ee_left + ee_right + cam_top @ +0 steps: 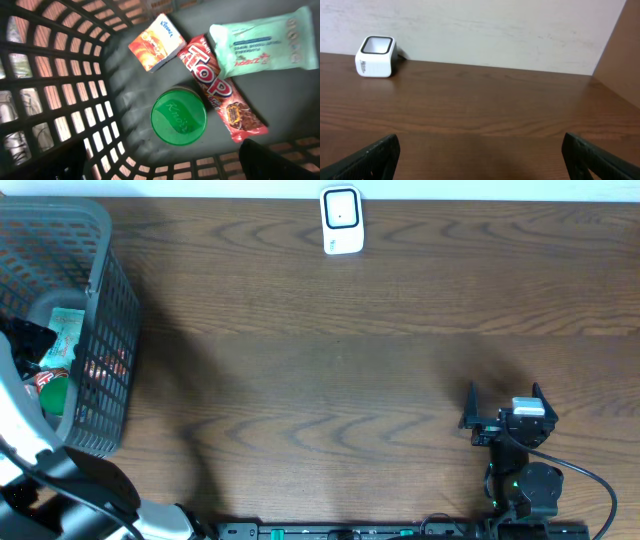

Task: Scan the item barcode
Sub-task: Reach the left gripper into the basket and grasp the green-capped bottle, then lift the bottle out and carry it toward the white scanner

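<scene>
Inside the dark plastic basket [100, 290] at the table's left lie a green-lidded jar [178, 117], a red "Top" snack bar [220, 92], a small orange Kleenex pack [156, 43] and a mint-green wipes pack [262, 42]. My left gripper [165, 167] hangs open over the basket floor, well above the jar, holding nothing. The white barcode scanner [341, 220] stands at the table's far edge; the right wrist view shows the scanner [376, 56] at upper left. My right gripper [505, 402] rests open and empty near the front right, its fingertips [370, 160] wide apart above bare wood.
The basket's latticed walls [60, 90] close in around the left gripper. A pale wall [495, 30] runs behind the table's far edge. My left arm [30, 420] reaches over the basket rim from the front left corner.
</scene>
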Controlling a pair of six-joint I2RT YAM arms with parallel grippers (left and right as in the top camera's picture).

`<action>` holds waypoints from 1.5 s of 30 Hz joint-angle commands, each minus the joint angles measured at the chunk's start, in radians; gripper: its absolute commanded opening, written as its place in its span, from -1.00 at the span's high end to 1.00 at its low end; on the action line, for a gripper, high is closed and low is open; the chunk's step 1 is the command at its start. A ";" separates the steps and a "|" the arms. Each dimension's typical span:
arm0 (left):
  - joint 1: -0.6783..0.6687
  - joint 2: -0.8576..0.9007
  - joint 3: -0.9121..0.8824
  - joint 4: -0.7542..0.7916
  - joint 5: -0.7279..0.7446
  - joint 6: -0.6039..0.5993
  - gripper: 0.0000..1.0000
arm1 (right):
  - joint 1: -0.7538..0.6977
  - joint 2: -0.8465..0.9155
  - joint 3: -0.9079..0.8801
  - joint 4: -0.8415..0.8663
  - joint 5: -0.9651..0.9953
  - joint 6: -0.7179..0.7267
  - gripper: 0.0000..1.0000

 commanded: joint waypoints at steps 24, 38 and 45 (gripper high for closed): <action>0.044 0.100 -0.309 0.303 0.030 0.050 -0.96 | 0.011 -0.010 -0.001 -0.004 0.009 -0.010 -0.99; 0.069 0.112 -0.436 0.427 0.198 0.050 -0.95 | 0.011 -0.010 -0.001 -0.003 0.009 -0.009 -0.98; 0.070 0.129 -0.446 0.445 0.198 0.050 -0.69 | 0.011 -0.010 -0.001 -0.004 0.009 -0.009 -0.98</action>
